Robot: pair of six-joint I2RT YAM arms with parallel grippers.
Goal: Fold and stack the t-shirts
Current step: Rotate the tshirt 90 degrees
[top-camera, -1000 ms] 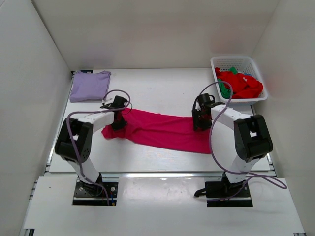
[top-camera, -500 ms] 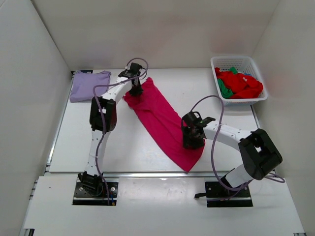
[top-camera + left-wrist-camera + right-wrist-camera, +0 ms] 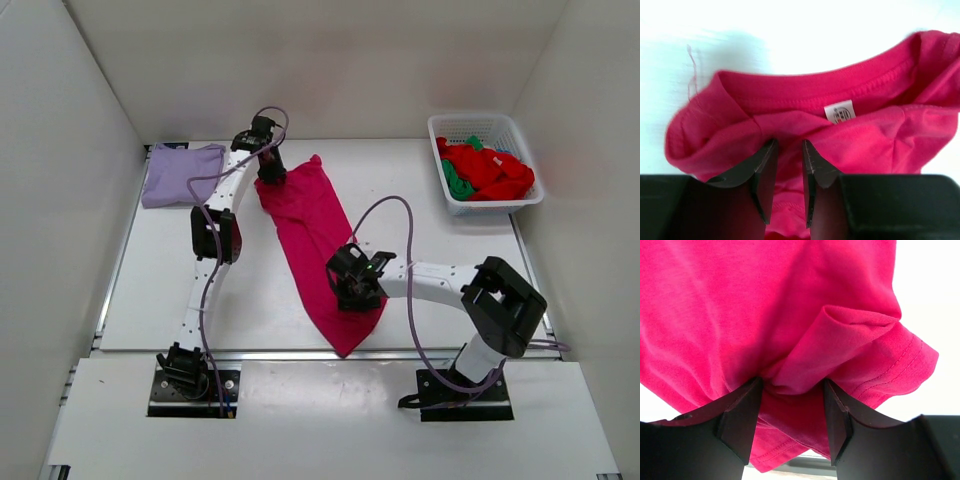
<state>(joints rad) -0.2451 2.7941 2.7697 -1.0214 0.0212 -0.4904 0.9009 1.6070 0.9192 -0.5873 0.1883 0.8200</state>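
The lavender t-shirt (image 3: 182, 173) lies at the far left corner of the surface (image 3: 250, 300). The left pincer (image 3: 789, 150) is part open, pressing on the magenta t-shirt (image 3: 315, 235) just below its collar label (image 3: 839, 112), near the far edge. The right pincer (image 3: 792, 386) is part open around a bunched fold at the shirt's other end, toward the near edge. My advice is to smooth both ends together under even tension, so the cloth lies flat before folding.

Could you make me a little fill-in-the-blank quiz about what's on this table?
The left gripper presses on the magenta t-shirt near its ___.
The folded lavender t-shirt lies at the table's far ___ corner.
The red t-shirts sit in a white ___.
Missing words: collar; left; basket.
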